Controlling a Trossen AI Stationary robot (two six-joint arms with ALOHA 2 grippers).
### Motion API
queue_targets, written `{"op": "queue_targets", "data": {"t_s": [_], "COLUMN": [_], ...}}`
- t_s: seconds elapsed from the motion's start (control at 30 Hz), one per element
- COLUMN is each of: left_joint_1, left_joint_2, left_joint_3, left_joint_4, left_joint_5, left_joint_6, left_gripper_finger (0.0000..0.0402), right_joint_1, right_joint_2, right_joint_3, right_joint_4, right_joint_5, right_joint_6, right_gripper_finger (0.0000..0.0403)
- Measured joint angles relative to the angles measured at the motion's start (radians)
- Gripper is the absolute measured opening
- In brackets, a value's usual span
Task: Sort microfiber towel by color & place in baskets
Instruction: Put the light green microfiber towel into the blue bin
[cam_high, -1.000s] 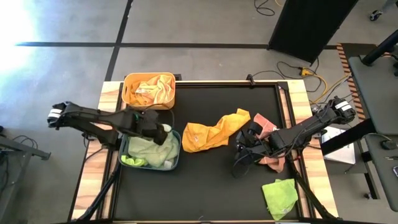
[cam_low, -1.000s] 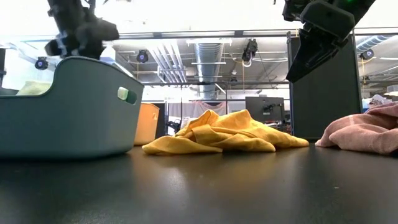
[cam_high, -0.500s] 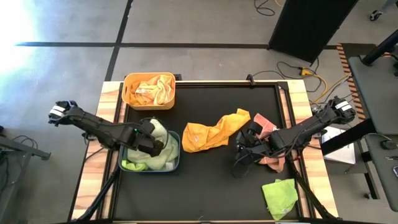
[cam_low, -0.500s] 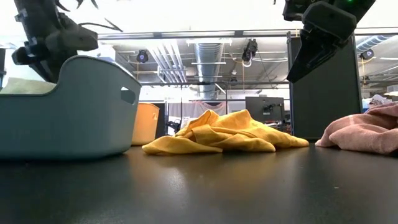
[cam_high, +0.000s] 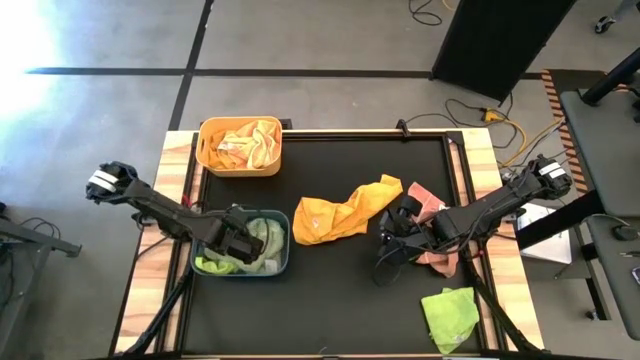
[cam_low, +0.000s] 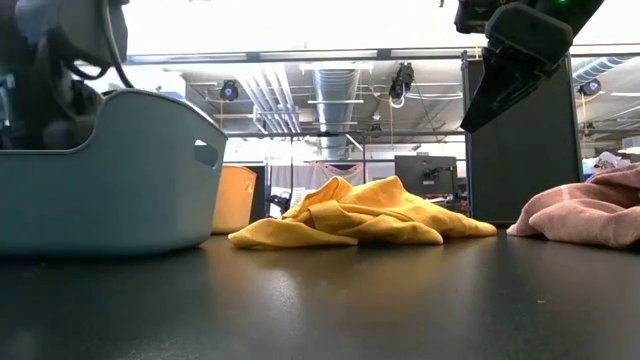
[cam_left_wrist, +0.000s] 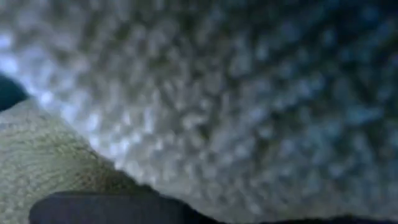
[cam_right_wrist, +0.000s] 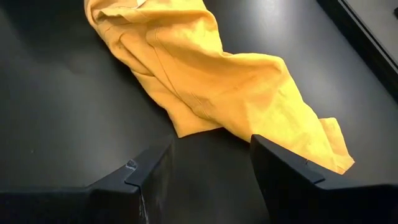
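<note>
From the high view I have the left tool (cam_high: 238, 243) down inside the blue-grey basket (cam_high: 240, 243), buried among pale green towels (cam_high: 262, 238), and I cannot tell how its fingers stand. The yellow-orange basket (cam_high: 240, 146) sits just beyond it, at the worktop's (cam_high: 330, 310) far left corner, with yellow towels in it. My right tool (cam_high: 392, 243) hangs over the worktop beside a pink towel (cam_high: 430, 205), with a loose yellow towel (cam_high: 345, 210) spread between it and the blue-grey basket, and a green towel (cam_high: 450, 315) near the front right corner. In the low view, the blue-grey basket (cam_low: 110, 170) fills the left side, the yellow towel (cam_low: 360, 225) lies mid-worktop, the pink towel (cam_low: 590, 215) at right. My left wrist view shows towel nap pressed close (and a dark finger along the bottom edge). In the right wrist view, the right tool (cam_right_wrist: 211, 165) has its fingers spread and empty, with the yellow towel (cam_right_wrist: 205, 81) just ahead.
</note>
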Motion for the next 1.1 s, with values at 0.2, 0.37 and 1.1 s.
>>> {"op": "queue_targets", "data": {"t_s": [0.2, 0.37, 1.1], "left_joint_1": [0.083, 0.181, 0.118], "left_joint_2": [-0.001, -0.035, -0.055], "left_joint_3": [-0.052, -0.066, 0.406], "left_joint_4": [-0.025, -0.038, -0.571], "left_joint_5": [-0.134, -0.190, 0.136], "left_joint_6": [-0.006, 0.098, 0.721], "left_gripper_finger": [0.0038, 0.0038, 0.0203], "right_joint_1": [0.000, -0.001, 0.000], "right_joint_2": [0.000, 0.000, 0.000], "right_joint_3": [0.000, 0.000, 0.000], "right_joint_4": [0.003, 0.004, -0.001], "right_joint_5": [0.003, 0.026, 0.017], "right_joint_6": [0.000, 0.003, 0.018], "right_gripper_finger": [0.0203, 0.0203, 0.0203]}}
